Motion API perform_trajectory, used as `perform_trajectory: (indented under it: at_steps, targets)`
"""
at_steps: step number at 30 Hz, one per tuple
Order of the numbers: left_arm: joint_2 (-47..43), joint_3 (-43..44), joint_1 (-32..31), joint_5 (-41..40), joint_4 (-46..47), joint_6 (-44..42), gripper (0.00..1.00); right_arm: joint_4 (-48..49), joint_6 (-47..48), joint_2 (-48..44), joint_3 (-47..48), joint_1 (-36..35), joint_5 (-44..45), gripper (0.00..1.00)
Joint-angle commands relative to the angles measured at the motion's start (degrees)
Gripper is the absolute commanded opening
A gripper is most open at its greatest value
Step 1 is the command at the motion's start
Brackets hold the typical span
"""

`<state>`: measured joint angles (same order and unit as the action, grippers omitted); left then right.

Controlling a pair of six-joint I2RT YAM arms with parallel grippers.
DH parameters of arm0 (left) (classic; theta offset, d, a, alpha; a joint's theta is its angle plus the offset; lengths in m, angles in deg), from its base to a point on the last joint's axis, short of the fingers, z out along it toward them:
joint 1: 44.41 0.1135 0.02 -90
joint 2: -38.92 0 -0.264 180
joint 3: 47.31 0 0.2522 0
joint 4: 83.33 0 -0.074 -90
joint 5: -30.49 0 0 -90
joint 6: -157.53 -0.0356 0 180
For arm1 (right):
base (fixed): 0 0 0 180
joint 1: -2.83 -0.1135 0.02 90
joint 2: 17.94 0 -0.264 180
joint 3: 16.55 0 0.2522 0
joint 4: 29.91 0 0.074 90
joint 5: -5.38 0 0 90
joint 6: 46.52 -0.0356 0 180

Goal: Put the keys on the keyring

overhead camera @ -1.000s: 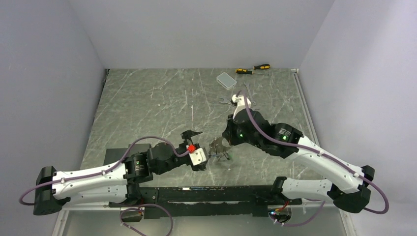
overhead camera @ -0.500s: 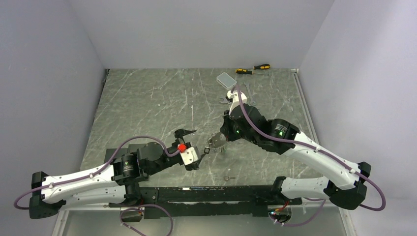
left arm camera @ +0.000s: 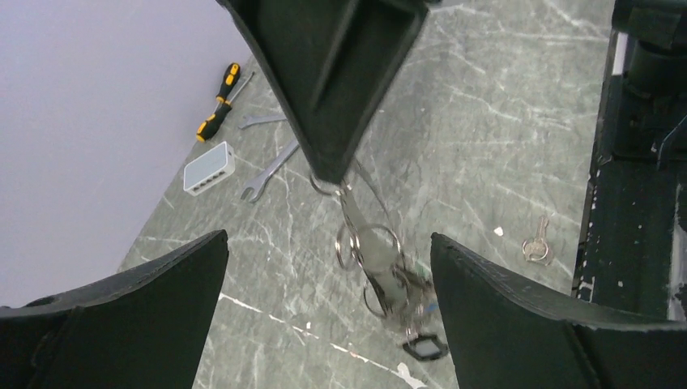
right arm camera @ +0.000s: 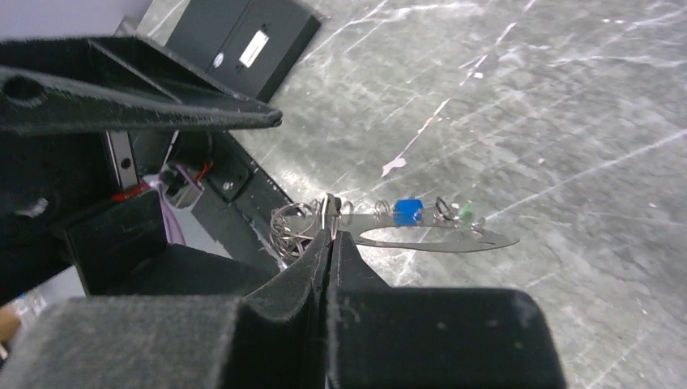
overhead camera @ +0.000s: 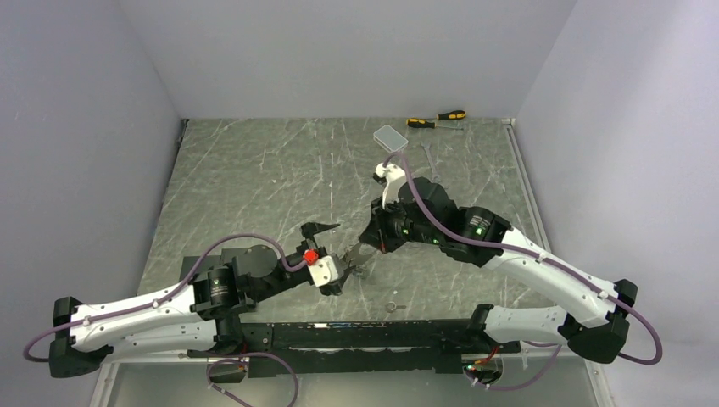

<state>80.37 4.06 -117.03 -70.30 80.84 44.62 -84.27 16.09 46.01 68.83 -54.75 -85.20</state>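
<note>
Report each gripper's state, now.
Left gripper: open, holding nothing.
Right gripper: shut on the keyring, keys hanging from it.

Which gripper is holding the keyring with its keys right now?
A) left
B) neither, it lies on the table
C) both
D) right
D: the right gripper is pinched shut on the keyring with the keys hanging from it, while the left gripper stands open to either side of the bunch.

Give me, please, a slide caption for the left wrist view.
Shut right gripper dangles the keys within the wide-open left gripper.
</note>
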Motion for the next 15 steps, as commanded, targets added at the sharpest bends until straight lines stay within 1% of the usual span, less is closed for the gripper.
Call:
perform_trajectory:
  at_steps: [1,4,7,8,11,15]
  targets:
    - [-1.7,-0.7,-0.3,2.1,5.8,1.4,0.99,10.9,2.8,-3.3,-3.2,0.1,-7.5,0.00]
    - [-4.7,-0.3,-0.3,6.9,3.7,1.3,0.97,17.3,6.8,-6.1,-7.6,0.1,-10.7,0.00]
    - [-8.4,2.1,-0.3,9.9,-1.5,2.5,0.94,26.4,11.6,-10.8,-15.0,0.1,-13.4,0.00]
    - [-9.1,3.1,-0.3,10.2,-3.4,2.9,0.92,31.0,12.7,-12.6,-18.8,0.1,-13.6,0.00]
    - [-9.7,5.8,-0.2,9.2,-7.5,5.3,0.81,40.1,15.7,-18.0,-25.7,0.1,-14.6,0.00]
    - [-8.3,6.6,-0.2,9.4,-8.2,8.6,0.70,54.9,18.2,-23.7,-35.0,0.1,-15.6,0.00]
